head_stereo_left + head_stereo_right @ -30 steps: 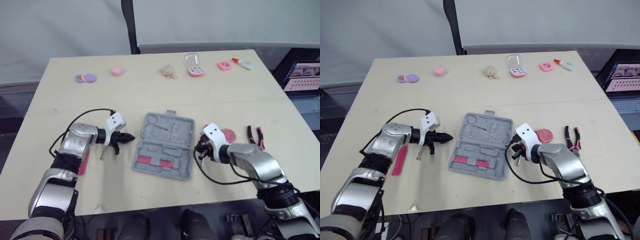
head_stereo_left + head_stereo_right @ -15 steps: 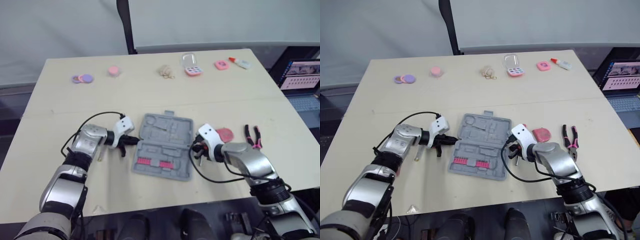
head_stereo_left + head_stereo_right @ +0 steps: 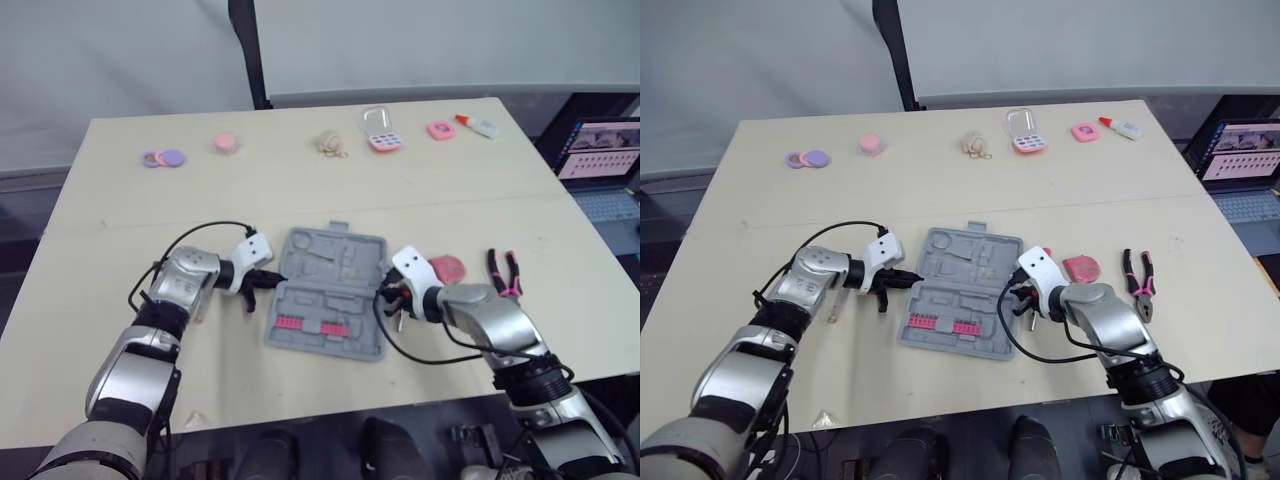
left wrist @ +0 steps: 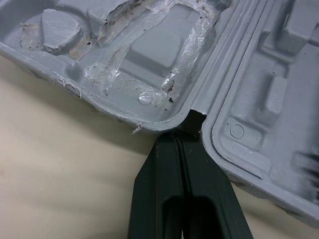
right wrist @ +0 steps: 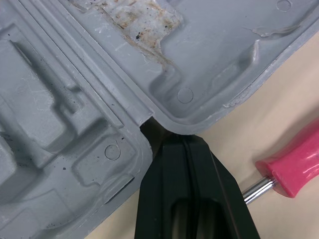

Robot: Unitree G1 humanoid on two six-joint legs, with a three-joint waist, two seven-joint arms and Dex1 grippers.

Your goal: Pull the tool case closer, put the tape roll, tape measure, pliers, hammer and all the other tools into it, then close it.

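Observation:
The grey tool case lies open and flat in the middle of the table, with pink bits in its near half. My left gripper is shut, its tip set into the hinge notch on the case's left edge. My right gripper is shut too, its tip in the hinge notch on the right edge. A pink-handled screwdriver lies just beside the right fingers. A red tape roll and pink-and-black pliers lie right of the case.
Along the far edge sit purple and pink discs, a pink disc, a beige bundle, a clear box, a pink square and a glue bottle. A laptop stands off the table's right side.
My left gripper has moved right until its tip reached the case's left edge. The right gripper has edged left against the case's right edge. The case itself has hardly moved.

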